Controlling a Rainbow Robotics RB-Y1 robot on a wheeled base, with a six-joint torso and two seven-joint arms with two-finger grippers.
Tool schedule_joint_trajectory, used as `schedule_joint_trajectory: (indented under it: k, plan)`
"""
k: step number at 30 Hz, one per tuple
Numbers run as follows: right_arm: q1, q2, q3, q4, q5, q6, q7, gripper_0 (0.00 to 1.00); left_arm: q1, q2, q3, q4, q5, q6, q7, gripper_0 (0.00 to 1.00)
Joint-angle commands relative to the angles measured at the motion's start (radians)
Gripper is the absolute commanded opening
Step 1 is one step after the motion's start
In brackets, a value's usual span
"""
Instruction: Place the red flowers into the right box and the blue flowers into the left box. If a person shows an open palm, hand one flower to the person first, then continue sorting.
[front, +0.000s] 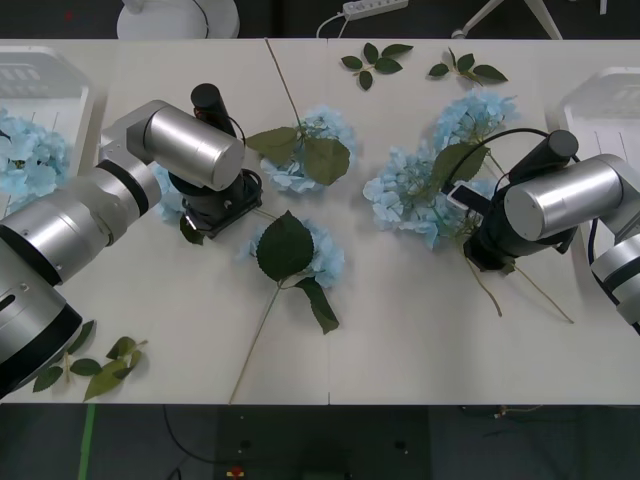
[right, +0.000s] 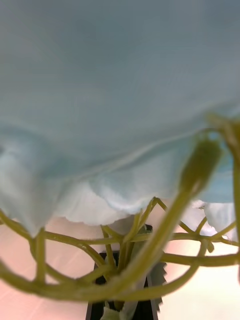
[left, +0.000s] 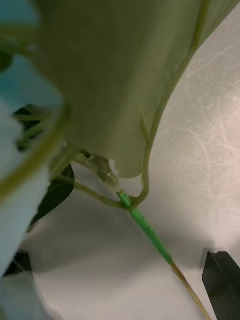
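Observation:
Several blue flowers lie loose on the white table: one at centre back, one at centre front, and a cluster to the right. My left gripper hangs low over another blue flower; its black finger sits at the corner, open, with that flower's green stalk between the jaws. My right gripper is shut on a stalk of the cluster, its flower head right above the closed fingers. The left box holds blue flowers. The right box stands far right. Red flowers are out of view.
Small flowerless leaf sprigs lie at the back centre, back right and front left. A long bare stalk runs toward the table's front edge. Bare table stretches along the front between centre and right.

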Motion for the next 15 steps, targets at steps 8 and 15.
schedule_joint_trajectory:
  k: [8,15]
  plan:
    - [-0.040,-0.342,-0.062,-0.312,-0.304,0.151,0.004,0.00,-0.057,-0.063,-0.017,0.060,-0.078,-0.004,-0.064,1.00]
    - [-0.016,-0.487,-0.120,-0.407,-0.407,0.156,0.024,0.00,-0.057,-0.063,-0.017,0.065,-0.077,0.004,-0.074,0.02]
